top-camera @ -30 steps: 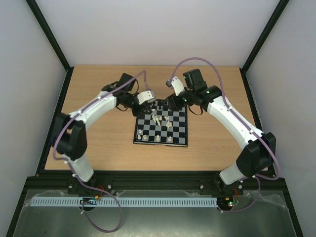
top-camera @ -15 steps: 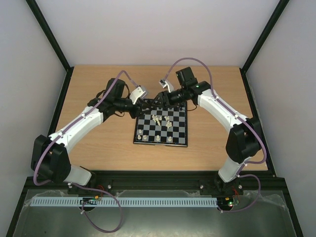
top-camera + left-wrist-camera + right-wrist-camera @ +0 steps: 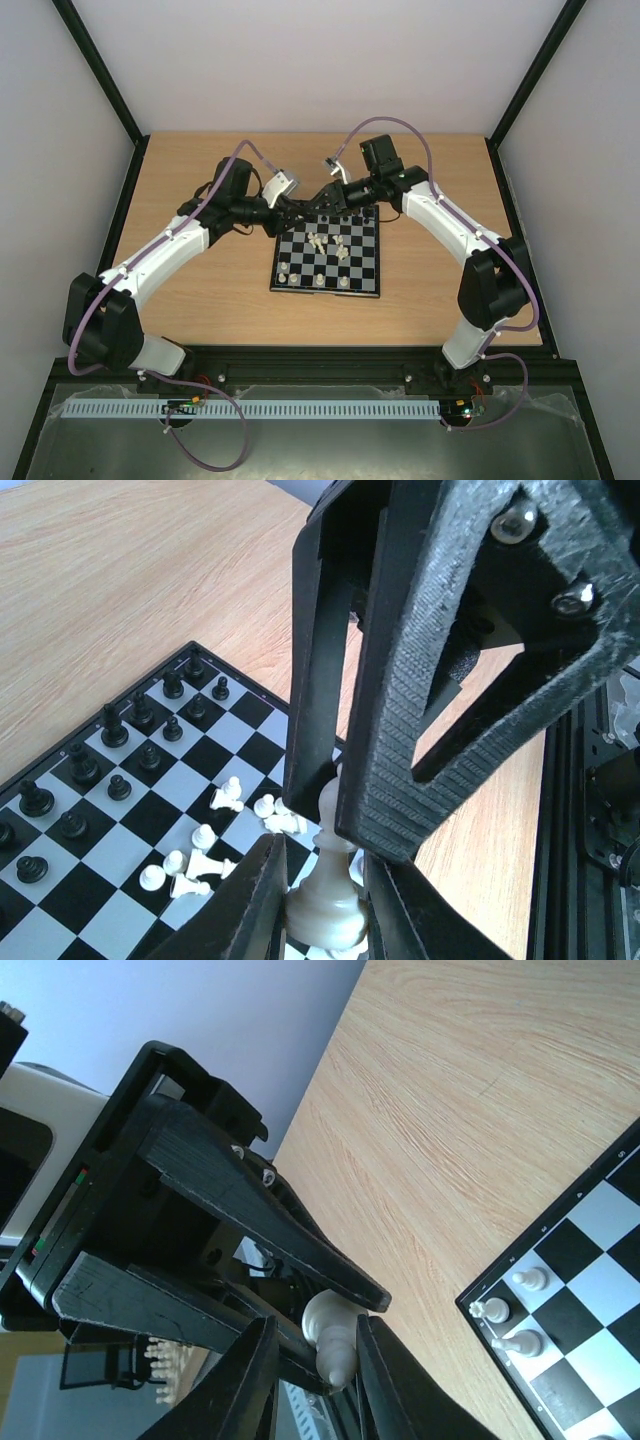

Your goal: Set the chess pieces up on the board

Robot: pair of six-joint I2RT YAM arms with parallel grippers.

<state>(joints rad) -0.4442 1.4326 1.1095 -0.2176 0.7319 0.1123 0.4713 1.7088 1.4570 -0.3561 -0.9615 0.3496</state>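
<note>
Both grippers meet just above the far left corner of the board (image 3: 300, 262). My left gripper (image 3: 298, 208) is shut on the base of a cream-white chess piece (image 3: 325, 905). My right gripper (image 3: 322, 203) reaches in from the other side, and its fingers (image 3: 400, 730) are open around the same piece's narrow top. From the right wrist the piece (image 3: 328, 1332) shows between both pairs of fingers. Black pieces (image 3: 130, 730) stand in the board's far rows. Several white pieces (image 3: 200, 850) lie toppled mid-board.
The board (image 3: 590, 1250) lies mid-table on bare wood (image 3: 200, 280). A few white pieces (image 3: 318, 281) stand in its near row. White walls and a black frame (image 3: 100, 80) enclose the table. Both arm bases sit at the near edge.
A second ago the grippers were apart over the board's far edge. They have since drawn together at the far left corner, and the right gripper's fingers are still open around the piece's top.
</note>
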